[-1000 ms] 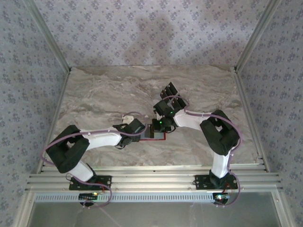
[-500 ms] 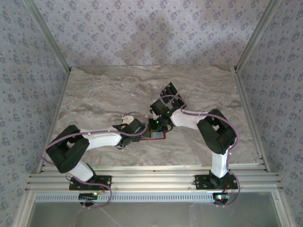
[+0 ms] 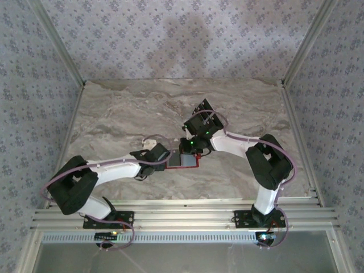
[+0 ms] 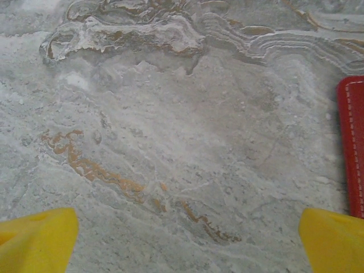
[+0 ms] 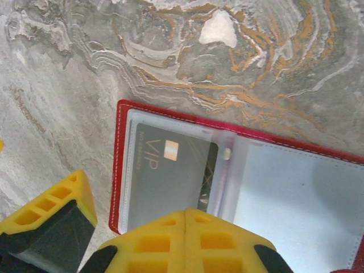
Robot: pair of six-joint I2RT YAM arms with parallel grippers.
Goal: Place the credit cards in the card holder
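The red card holder (image 5: 119, 170) lies open on the marble, its pale inside (image 5: 296, 193) facing up. A dark credit card (image 5: 165, 182) marked VIP sits in the left clear sleeve, its right end sticking out. My right gripper (image 5: 187, 219) is shut, with its tips over the card's near edge. It is not clamped on the card, which lies flat. More black cards (image 3: 201, 106) lie fanned behind the right wrist. My left gripper (image 4: 187, 250) is open over bare marble, just left of the holder's edge (image 4: 355, 142). One of its yellow fingers (image 5: 62, 205) shows beside the holder.
From above, the holder (image 3: 183, 164) lies mid-table between the left gripper (image 3: 161, 156) and the right gripper (image 3: 189, 149). Patterned walls and metal rails close in the tabletop (image 3: 125, 114). Bare marble stretches to the far left and to the right.
The left arm has stretched lower, its elbow swinging out to the left, and its gripper has drawn back a little from the holder. The right wrist moved left, then shifted back slightly.
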